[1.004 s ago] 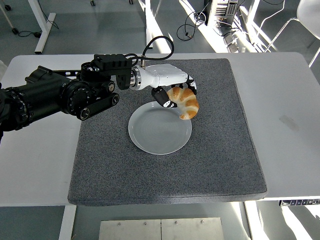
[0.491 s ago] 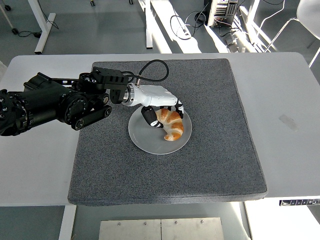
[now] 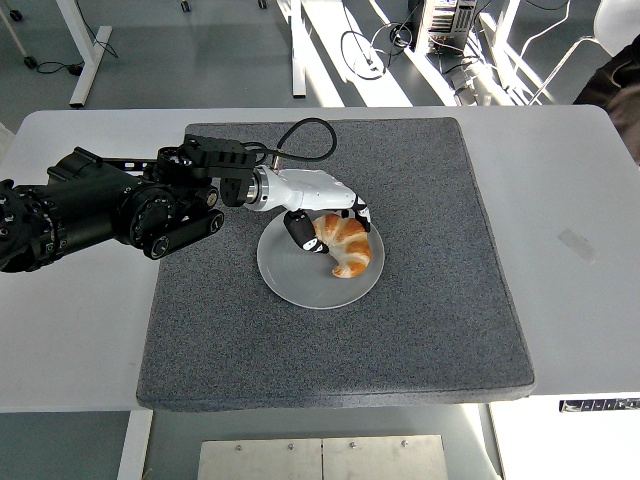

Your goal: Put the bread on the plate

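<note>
I am watching the bread (image 3: pixel 346 245), a croissant, settling over the plate (image 3: pixel 300 285): a second ago it was hanging beyond the plate's far right rim, and half a second ago it was already over the dish, so the carry is essentially finished. Since then it has hardly shifted, which I am reading as the piece now resting, or very nearly resting, on the plate's far right part. The left hand (image 3: pixel 325 215) is opening to let go of it, fingers (image 3: pixel 300 230) curled on the left side and others (image 3: pixel 360 213) hooking over the far edge, so the grip is now being released. The croissant is lying directly under and just right of the palm, touching the fingers. I am judging that only the release and withdrawal remain. The plate is sitting on the grey mat (image 3: pixel 430 320) on the table (image 3: pixel 570 250). The right arm is not showing.
</note>
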Motion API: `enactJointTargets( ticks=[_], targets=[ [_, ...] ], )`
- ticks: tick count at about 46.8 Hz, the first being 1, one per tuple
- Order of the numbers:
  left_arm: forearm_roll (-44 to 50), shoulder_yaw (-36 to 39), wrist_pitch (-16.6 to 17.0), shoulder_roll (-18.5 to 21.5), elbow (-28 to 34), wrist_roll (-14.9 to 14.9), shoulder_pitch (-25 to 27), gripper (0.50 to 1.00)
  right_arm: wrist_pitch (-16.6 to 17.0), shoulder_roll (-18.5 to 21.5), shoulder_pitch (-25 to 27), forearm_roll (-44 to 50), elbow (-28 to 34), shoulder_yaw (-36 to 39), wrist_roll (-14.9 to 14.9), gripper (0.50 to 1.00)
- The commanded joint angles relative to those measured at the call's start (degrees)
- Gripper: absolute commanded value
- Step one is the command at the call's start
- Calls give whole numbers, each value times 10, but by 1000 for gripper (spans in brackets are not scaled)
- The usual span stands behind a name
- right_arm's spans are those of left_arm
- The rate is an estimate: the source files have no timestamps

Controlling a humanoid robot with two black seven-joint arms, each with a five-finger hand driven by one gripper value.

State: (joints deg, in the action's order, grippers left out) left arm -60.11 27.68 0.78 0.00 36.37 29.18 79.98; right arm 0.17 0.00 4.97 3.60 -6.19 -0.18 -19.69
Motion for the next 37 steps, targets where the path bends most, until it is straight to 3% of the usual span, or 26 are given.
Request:
enactJointTargets(
  ticks=[1,13,22,28,37],
  targets=[
    [0,-3,-4,0,2,1,3,966,0,0,0,0,-1,0,0,1000],
    [18,-20,-43,0,34,1,34,978,0,0,0,0,-1,0,0,1000],
    [54,-53,-56,15,45,0,97,980,0,0,0,0,-1,0,0,1000],
    [91,-68,-83,27,44,-1,142,980,0,0,0,0,0,0,0,1000],
    [124,-71,-81,37,28,-5,156,978,0,0,0,0,-1,0,0,1000]
  ],
)
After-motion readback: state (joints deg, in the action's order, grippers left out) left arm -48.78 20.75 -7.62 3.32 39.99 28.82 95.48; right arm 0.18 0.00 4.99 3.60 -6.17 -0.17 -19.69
